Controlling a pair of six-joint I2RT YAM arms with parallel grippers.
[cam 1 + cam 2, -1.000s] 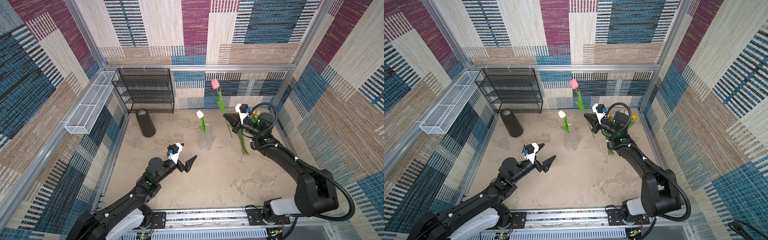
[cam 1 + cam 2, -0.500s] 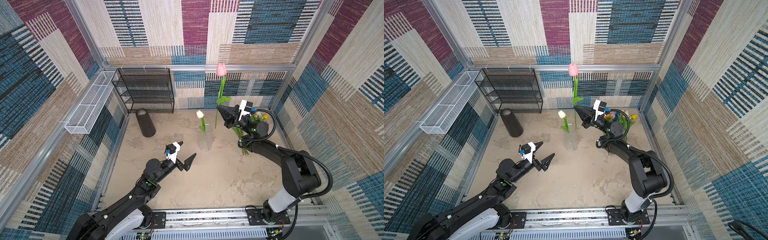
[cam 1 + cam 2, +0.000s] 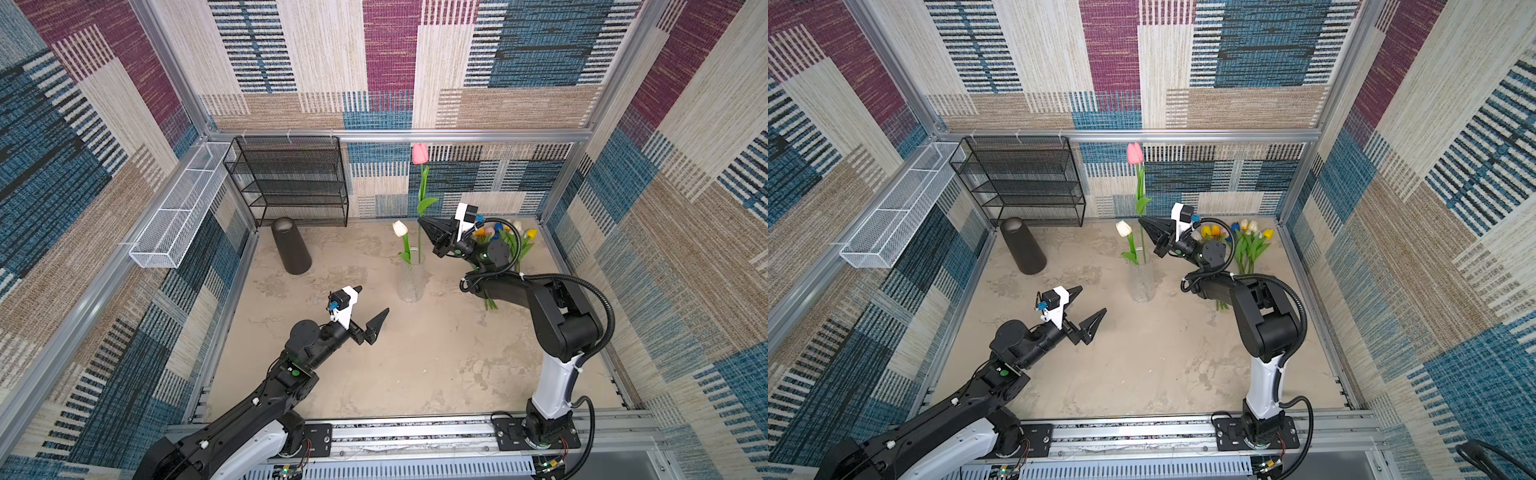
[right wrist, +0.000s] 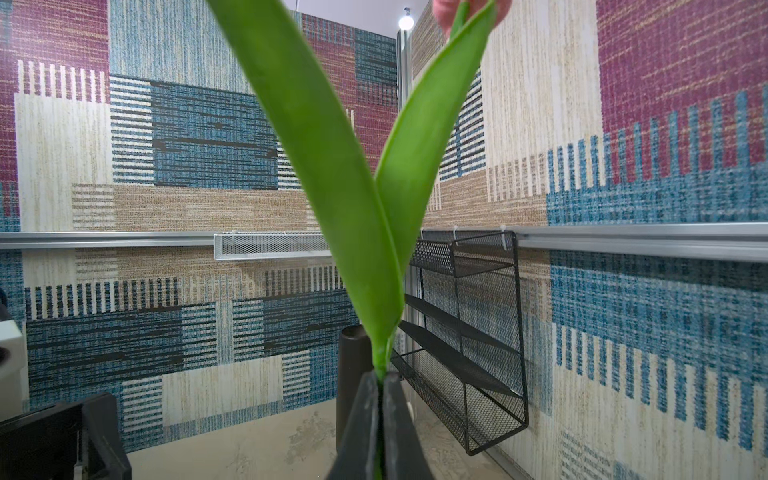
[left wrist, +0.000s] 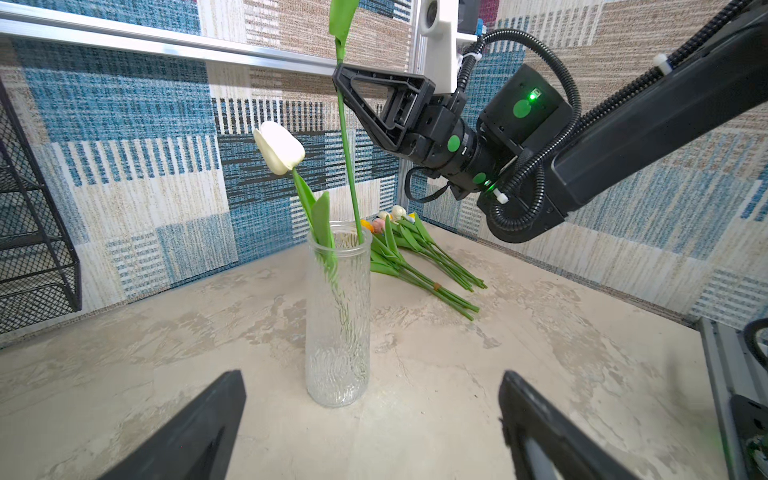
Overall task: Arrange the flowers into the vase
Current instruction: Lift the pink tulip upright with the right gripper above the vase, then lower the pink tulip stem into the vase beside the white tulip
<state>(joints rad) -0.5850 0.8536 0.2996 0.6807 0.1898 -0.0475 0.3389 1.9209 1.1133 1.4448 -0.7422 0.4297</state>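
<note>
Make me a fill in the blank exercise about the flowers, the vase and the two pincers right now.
The right pincer is shut on the stem of the raised tulip whose head is ____.
In the glass vase stands a lower tulip with a ____ head.
The left pincer is ____ and holds nothing.
Missing words: pink, white, open.

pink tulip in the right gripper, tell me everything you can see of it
The pink tulip is artificial-looking: a closed pink head on a long thin green stem with two broad leaves. It stands nearly upright. The right gripper is shut on the stem just below the leaves, and the stem's lower end dips into the mouth of the glass vase.
</note>
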